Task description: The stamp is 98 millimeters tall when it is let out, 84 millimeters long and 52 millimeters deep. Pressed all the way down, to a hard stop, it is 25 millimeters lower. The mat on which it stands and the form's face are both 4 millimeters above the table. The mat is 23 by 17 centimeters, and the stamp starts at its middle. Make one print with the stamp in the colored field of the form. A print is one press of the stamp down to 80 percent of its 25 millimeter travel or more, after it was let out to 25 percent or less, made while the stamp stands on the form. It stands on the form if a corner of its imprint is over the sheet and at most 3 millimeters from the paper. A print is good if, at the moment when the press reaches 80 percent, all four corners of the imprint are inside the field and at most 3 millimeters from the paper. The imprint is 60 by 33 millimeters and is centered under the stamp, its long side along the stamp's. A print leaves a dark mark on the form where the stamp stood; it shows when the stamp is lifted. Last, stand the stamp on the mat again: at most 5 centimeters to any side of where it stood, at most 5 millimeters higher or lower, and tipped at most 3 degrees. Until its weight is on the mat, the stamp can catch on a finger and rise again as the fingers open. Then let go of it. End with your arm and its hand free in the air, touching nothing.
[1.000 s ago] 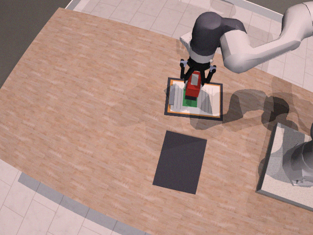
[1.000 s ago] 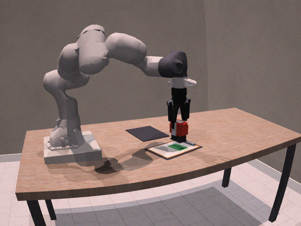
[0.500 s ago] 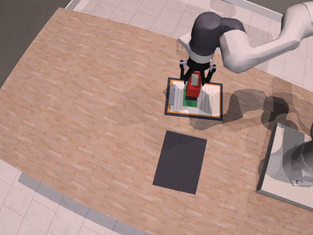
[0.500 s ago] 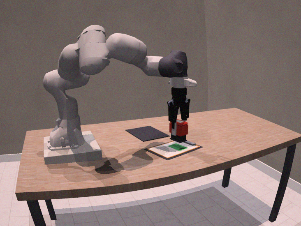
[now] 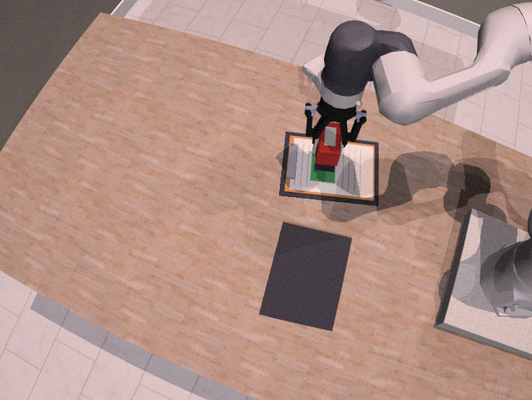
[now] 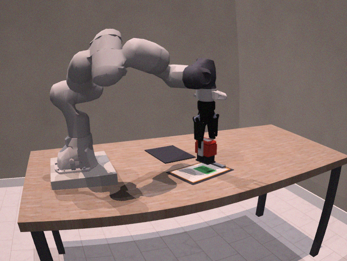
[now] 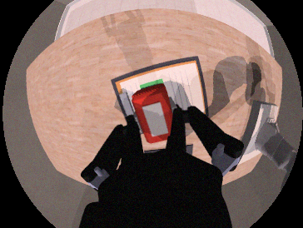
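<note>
Wrist view, nearest first: gripper (image 7: 156,123) clamped on the red stamp (image 7: 151,113), fingers bearing on its long sides, grey handle top facing the lens. Beyond it, a thin sliver of the green field (image 7: 151,83) peeks past the stamp's far edge.

Exterior view: stamp (image 6: 206,149) upright in the gripper (image 6: 205,137), carried above the form (image 6: 196,173) toward its far edge. Its black foot looks just off the paper, though at this angle I can't be sure whether it floats or touches. Most of the green field (image 6: 205,169) lies uncovered on the camera's side of the stamp, with no dark mark on it.

Top view: stamp (image 5: 328,150) overlaps the green field (image 5: 321,175); how well the two line up is hard to judge from this slanted look. The dark mat (image 5: 306,275) lies well apart from the form (image 5: 363,172), nothing standing on it.

Progress, as judged: pick-up done and carry to the form about done. Left: settle the imprint inside the field, press, lift, return the stamp to the mat, let go.
</note>
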`<state>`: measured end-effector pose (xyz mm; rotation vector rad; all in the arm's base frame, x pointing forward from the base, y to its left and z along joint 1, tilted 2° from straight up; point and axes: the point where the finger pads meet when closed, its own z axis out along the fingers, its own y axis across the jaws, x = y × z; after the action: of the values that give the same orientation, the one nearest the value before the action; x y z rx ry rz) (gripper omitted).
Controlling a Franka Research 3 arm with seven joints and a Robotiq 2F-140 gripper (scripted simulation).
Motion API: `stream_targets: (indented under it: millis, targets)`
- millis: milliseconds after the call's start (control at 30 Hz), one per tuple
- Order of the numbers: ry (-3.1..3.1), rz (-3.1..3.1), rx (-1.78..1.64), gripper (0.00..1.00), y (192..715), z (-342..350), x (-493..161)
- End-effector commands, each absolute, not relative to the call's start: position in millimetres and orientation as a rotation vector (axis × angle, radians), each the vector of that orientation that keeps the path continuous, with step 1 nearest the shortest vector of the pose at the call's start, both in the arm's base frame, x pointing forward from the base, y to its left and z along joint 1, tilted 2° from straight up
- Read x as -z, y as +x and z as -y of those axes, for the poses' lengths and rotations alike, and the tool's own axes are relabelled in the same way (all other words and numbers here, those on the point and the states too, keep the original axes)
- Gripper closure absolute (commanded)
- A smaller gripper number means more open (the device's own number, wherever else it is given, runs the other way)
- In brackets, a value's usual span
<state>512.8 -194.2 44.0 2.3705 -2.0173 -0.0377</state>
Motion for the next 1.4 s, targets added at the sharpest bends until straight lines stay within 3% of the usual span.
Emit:
stream_targets:
  millis: [0, 1367]
  targets:
    - [2.381, 2.007, 0.037, 0.79, 513.6, 193.1, -43.1]
    - [2.381, 2.007, 0.037, 0.79, 512.3, 191.8, -3.9]
